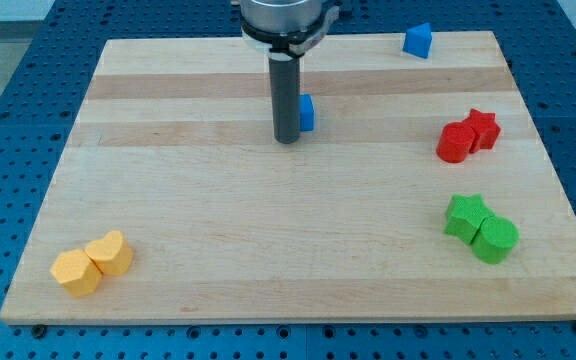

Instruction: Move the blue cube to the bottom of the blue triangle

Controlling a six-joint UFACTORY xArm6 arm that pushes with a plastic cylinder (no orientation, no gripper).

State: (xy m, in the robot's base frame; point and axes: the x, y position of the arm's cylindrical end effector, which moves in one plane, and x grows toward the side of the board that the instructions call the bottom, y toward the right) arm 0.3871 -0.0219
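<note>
Rod: a straight dark rod hangs from the arm's grey head at the view's top, a little left of centre, and stands upright over the desk (268,270).
My tip: my tip (287,141) sits on the wood in the upper middle of the desk, right against the left side of the blue cube.
Gripper: there is none on this arm, only the rod, so nothing is spread, pressed together or pinching.
Blue cube: the blue cube (308,112) is partly hidden behind the rod; only its right part shows, just right of my tip and seemingly touching the rod.
Blue triangle: the blue triangle (417,40) lies near the desk's top edge, well right of the cube and higher in the view. The two are well apart, and the cube is to its lower left rather than directly under it.
Red pair: a red cylinder (455,143) and a red star (482,128) touch each other near the right edge, the star up and to the right.
Green pair: a green star (466,216) and a green cylinder (495,240) touch lower on the right side.
Yellow pair: a yellow hexagon (75,272) and a yellow heart (110,252) sit side by side, touching, in the lower left corner.
Containers: none on the desk; every block rests directly on the wood.
</note>
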